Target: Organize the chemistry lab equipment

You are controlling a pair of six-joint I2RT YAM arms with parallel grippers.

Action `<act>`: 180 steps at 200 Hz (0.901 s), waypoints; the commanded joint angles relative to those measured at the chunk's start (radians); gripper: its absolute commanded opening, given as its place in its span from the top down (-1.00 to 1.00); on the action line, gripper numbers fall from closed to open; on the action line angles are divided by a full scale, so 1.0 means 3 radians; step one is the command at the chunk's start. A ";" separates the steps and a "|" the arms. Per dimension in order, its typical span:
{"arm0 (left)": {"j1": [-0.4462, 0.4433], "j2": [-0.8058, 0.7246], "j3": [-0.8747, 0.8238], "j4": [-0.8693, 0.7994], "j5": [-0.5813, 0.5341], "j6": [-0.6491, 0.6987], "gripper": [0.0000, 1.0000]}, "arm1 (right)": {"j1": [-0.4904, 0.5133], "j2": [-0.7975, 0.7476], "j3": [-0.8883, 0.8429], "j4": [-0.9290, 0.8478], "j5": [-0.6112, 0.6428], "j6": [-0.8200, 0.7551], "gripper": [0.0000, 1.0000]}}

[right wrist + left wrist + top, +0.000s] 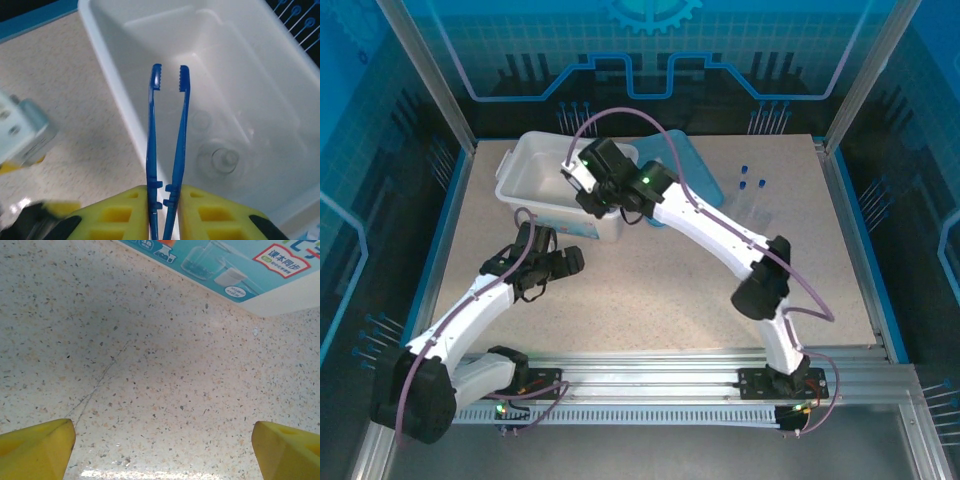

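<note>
Right hand (164, 200) is clamping the dark-blue tweezers (151, 130) between its yellow fingers, gripping them near the joined end. The two serrated tips are pointing away from the wrist and standing slightly apart. The tweezers are hanging over the open white bin (280, 115), just inside its near-left wall, not touching it as far as I can see.

A clear glass vessel (223, 160) is lying on the bin floor, seen from above; other faint glass outlines beside it are too dim to name.

Left hand (545, 262) is hovering over the bare desk (650, 290), fingers spread wide, gripping nothing, just in front of the bin's printed label (225, 265).

Blue-capped tubes (755, 190) are standing upright on the desk beyond the light-blue lid (695, 175), well apart from both hands
</note>
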 commanded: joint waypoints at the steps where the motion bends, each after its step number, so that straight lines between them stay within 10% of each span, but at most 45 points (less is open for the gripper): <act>1: 0.0026 -0.0013 -0.0051 0.0023 0.0101 0.0018 -0.84 | -0.0098 0.0349 0.0525 -0.0244 -0.0023 -0.0230 0.55; 180: 0.0018 -0.0348 -0.0123 -0.0246 0.0310 -0.0011 -0.84 | -0.0508 0.1648 0.1336 0.0456 0.0398 -0.1296 0.39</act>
